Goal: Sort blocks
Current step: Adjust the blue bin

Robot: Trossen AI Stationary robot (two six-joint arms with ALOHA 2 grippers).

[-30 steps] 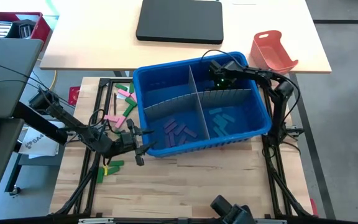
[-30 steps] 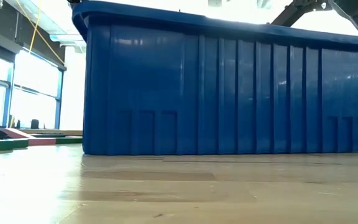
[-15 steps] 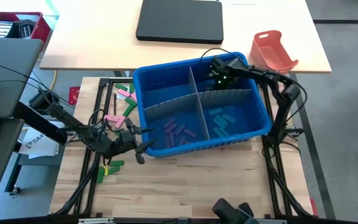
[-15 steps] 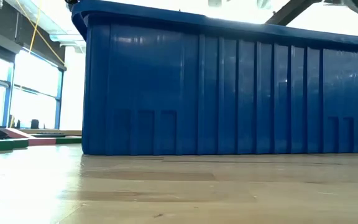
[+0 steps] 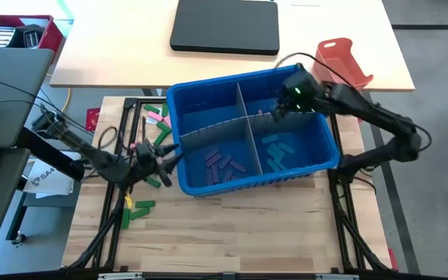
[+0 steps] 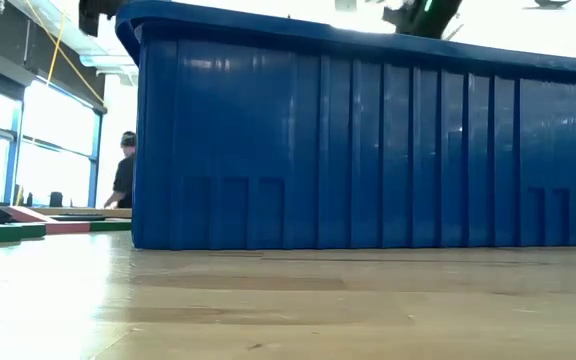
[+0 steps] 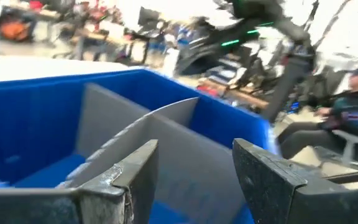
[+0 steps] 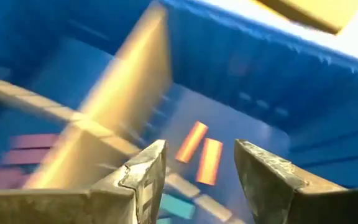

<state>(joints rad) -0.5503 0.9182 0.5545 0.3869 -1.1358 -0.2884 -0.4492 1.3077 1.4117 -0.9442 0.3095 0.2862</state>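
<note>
A: Right claw (image 5: 277, 113) hangs spread and empty over the blue bin's (image 5: 208, 92) far-right compartment; left claw (image 5: 167, 161), also spread, sits at the bin's left wall.

B: Loose blocks (image 5: 159, 134) lie left of the bin. Likely light, stiff; pinch across the narrow sides.

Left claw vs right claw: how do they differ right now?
Left claw sits outside the blue bin, at its left wall near the loose blocks on the table; right claw hangs over the bin's far right compartment. Pink blocks lie below the right claw; the left claw faces the grey divider. Both are open and empty.
</note>
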